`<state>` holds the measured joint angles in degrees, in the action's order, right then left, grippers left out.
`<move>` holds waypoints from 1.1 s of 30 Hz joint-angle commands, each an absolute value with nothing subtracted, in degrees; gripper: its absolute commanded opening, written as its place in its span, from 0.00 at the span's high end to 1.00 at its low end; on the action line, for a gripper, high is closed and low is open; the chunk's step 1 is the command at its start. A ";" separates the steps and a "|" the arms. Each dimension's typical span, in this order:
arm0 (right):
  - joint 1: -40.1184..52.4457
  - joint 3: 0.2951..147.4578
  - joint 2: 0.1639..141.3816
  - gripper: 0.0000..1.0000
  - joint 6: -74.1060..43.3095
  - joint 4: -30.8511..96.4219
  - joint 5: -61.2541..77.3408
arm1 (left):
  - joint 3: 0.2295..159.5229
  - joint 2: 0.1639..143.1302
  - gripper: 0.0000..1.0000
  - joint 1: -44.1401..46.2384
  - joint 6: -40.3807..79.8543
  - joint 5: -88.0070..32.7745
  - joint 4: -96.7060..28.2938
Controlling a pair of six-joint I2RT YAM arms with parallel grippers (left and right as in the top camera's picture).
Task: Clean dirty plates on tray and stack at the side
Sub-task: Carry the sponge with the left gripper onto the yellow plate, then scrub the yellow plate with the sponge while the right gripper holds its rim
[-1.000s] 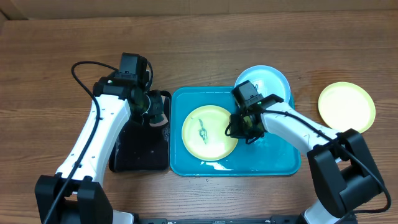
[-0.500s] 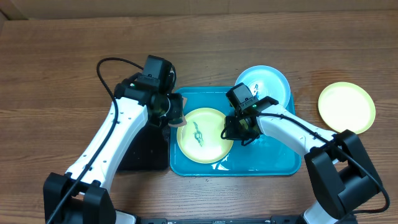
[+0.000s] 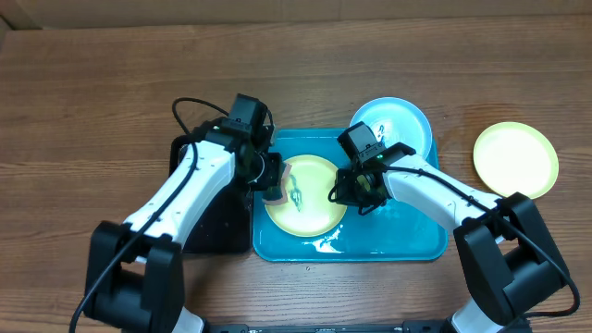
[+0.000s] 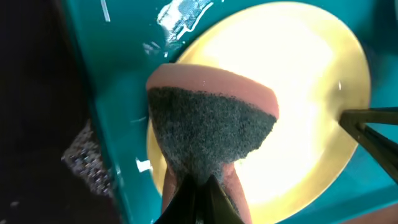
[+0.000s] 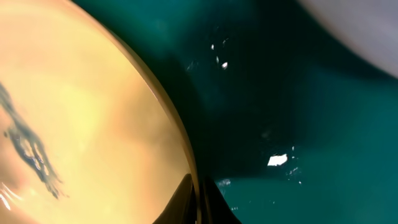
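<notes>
My left gripper (image 3: 272,179) is clamped on a sponge (image 4: 211,124), held above the smeared yellow plate (image 3: 310,211) directly beneath it in the tray (image 3: 398,242). My right gripper (image 3: 357,191) is closed, pinching that plate's rim. The smear is not yet wiped. A blue plate (image 3: 402,120) waits just beyond my right gripper. Another yellow plate (image 3: 515,157) lies well off to its right, apparently done.

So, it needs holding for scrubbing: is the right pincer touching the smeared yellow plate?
Touching. The right wrist view shows the right pincer shut on the rim of the yellow plate.
</notes>
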<state>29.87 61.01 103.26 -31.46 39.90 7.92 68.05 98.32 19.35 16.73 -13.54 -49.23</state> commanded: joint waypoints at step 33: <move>29.56 61.47 103.63 0.96 -32.80 40.86 9.10 | 68.40 109.75 0.96 30.55 25.93 -19.05 -37.15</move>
<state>29.34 61.01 103.42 -33.21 40.82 8.93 68.58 107.85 28.62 26.55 -14.35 -37.95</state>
